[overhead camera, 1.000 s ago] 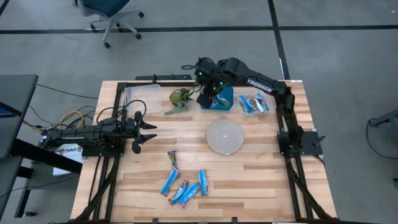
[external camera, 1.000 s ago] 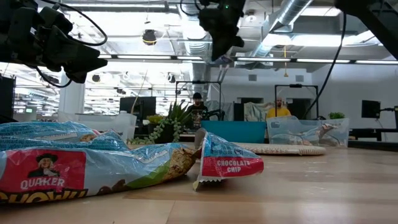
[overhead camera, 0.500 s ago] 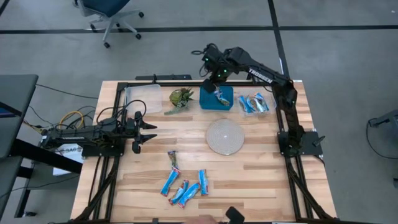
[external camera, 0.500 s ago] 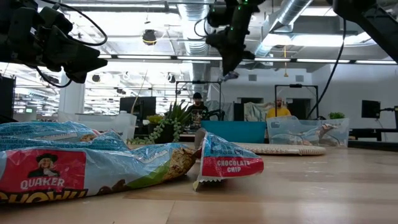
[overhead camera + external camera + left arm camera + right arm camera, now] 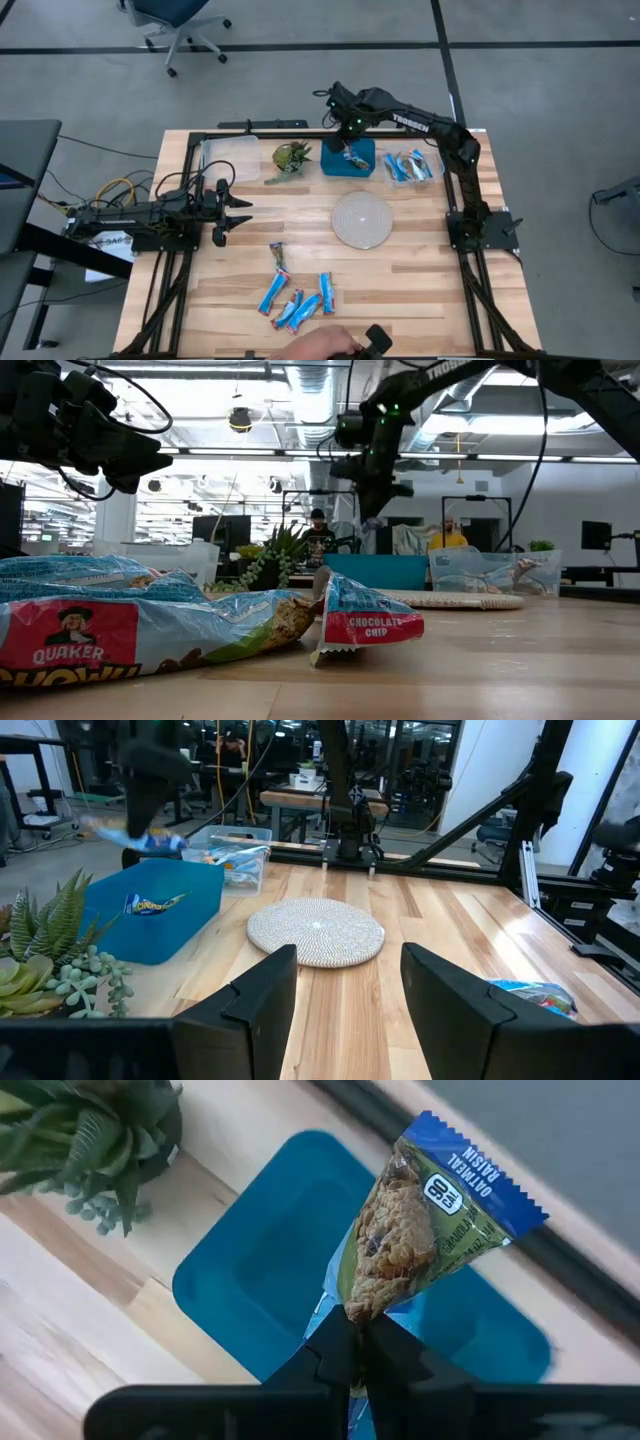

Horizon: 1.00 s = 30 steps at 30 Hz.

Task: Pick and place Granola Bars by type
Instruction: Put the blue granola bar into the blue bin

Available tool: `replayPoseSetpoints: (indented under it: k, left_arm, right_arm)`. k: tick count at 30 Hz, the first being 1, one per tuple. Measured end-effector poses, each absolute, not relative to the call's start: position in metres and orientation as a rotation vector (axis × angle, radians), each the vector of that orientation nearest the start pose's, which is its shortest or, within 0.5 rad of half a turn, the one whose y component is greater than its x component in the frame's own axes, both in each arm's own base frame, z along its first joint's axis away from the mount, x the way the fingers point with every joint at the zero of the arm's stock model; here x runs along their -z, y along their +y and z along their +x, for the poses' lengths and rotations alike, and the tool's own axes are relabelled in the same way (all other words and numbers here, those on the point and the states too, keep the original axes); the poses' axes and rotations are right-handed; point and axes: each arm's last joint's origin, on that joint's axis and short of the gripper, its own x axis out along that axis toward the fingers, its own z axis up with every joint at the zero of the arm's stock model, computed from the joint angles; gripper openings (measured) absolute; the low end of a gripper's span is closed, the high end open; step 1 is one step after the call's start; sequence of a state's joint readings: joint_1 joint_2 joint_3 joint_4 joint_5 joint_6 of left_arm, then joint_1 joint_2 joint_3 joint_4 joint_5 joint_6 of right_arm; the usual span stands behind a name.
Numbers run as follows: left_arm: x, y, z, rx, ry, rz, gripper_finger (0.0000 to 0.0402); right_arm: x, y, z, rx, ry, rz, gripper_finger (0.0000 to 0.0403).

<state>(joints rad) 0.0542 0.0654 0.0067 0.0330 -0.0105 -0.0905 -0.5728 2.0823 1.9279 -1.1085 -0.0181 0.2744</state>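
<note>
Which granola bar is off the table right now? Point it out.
The oatmeal raisin bar, pinched at one end by the right gripper above the blue bin. The other bars lie in the clear container or on the table.

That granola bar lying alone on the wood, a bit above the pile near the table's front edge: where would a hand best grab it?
Probably across the middle of the lone bar, coming straight down from above. It lies flat with its long axis running roughly front to back, so fingers closing on its two long sides meet the narrow width. Bare wood shows beside it, and the pile sits apart.
</note>
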Motion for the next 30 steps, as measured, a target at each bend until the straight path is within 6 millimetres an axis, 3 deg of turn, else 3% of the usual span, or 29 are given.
replayPoseSetpoints:
  k: [12,20,30]
  left_arm:
    - [-0.164,0.006,0.101,-0.066,0.023,-0.091,0.0174]
    - [-0.164,0.006,0.101,-0.066,0.023,-0.091,0.0174]
    - [-0.164,0.006,0.101,-0.066,0.023,-0.091,0.0174]
  right_arm:
    - [-0.212,-0.231,0.359,0.656,1.173,0.639,0.0006]
    - [-0.206,-0.232,0.361,0.658,1.143,0.628,0.0013]
    - [-0.206,-0.232,0.36,0.664,1.145,0.623,0.009]
